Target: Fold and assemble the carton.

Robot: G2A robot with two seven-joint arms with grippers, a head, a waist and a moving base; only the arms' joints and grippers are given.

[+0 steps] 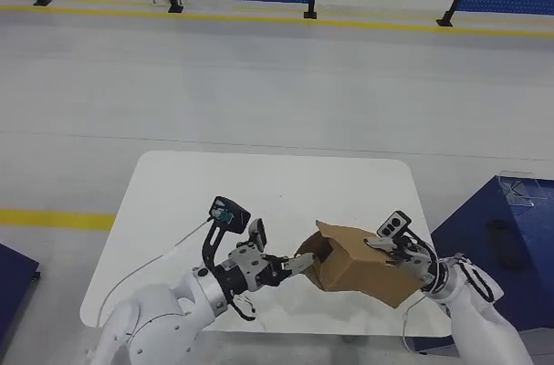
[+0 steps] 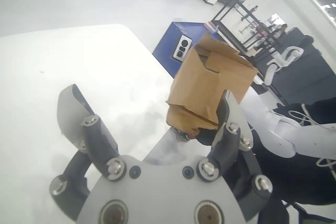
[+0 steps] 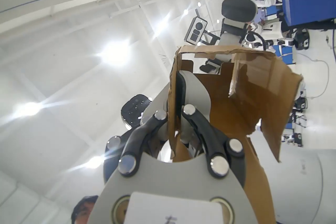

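Right hand (image 3: 173, 104) is hanging over the tabletop's (image 1: 258, 182) near right corner, clamping one wall of the carton (image 1: 359, 265) aloft. Left hand (image 2: 148, 96), gaping wide and empty, is sitting at its end flaps (image 2: 189, 120). I'm worrying a push there twists the carton out of that one-wall grip.

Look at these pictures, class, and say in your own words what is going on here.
A two-armed robot is assembling a brown cardboard carton over the near right part of the white rounded table. The right gripper is shut on one carton wall, fingers on either side of it, holding the carton tilted. The left gripper is open at the carton's other end, one side of it by the loose flaps there. That end is not yet folded closed.
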